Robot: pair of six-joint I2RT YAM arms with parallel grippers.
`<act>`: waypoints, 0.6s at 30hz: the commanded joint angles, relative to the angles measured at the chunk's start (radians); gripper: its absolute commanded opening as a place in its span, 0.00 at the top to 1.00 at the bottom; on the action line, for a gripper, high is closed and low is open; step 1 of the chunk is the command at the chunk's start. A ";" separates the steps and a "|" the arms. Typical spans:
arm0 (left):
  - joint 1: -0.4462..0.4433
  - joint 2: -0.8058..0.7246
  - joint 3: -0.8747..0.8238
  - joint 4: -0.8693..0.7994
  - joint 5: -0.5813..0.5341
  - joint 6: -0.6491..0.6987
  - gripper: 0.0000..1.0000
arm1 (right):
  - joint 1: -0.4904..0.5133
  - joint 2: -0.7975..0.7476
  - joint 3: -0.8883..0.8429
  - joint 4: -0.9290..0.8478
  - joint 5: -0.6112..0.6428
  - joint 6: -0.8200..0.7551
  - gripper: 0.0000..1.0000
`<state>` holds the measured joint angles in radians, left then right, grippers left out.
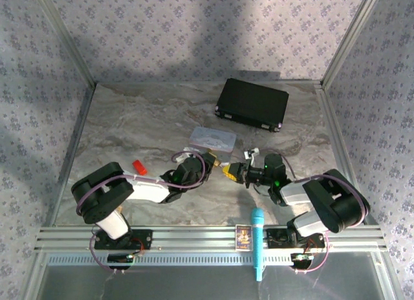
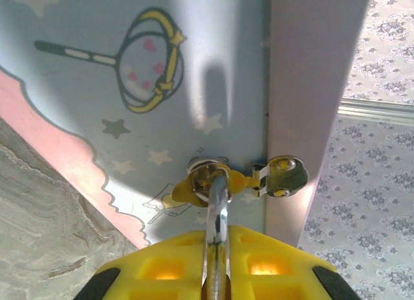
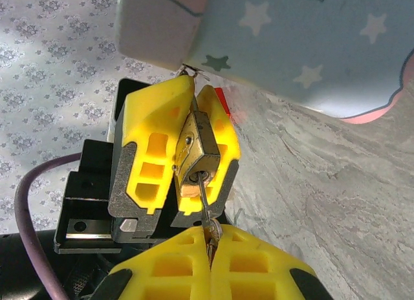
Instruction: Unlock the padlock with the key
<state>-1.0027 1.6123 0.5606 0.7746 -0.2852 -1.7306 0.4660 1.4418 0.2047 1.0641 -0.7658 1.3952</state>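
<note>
So the padlock (image 3: 197, 148) is up off the surface (image 3: 336, 203), wedged between the yellow fingers (image 3: 152, 151) of the left end effector (image 2: 217, 245), which is clamped on the brass body with the keyhole facing the right end effector (image 3: 210, 245). From the left wrist cam you can see the silver shackle (image 2: 218, 209) running straight out from between its own fingers to a little brass hasp (image 2: 207, 177) on the pale blue tin (image 3: 310, 48). It looks hooked there, but I can't tell for sure whether it passes through.

The key (image 3: 204, 200) is pinched in the right end effector, which is closed tight on the key's head. The thin blade sticks out ahead of its fingertips and the tip sits in the padlock's keyhole. I can't tell how deep it goes.

In the overhead view the two end effectors are nose to nose in the middle of the surface, nearly touching, with the tin just beyond them and the lock in the gap between. A black case (image 1: 252, 103) sits further out past the tin. A small red block (image 1: 138, 165) lies well off to the left of the left end effector. A teal mic-looking thing (image 1: 257, 242) sits on the near rail, back behind the right end effector.
</note>
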 commanded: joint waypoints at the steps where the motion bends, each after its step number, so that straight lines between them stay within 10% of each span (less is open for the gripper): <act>1: -0.016 -0.023 0.047 0.077 -0.005 0.000 1.00 | -0.002 -0.017 0.019 -0.023 -0.010 -0.024 1.00; 18: -0.050 -0.057 0.027 0.159 0.040 0.013 1.00 | -0.018 0.015 0.045 0.031 -0.012 -0.014 1.00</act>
<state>-1.0149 1.6119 0.5621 0.8074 -0.3107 -1.7390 0.4534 1.4380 0.2119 1.0645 -0.7792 1.3914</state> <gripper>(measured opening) 0.122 0.052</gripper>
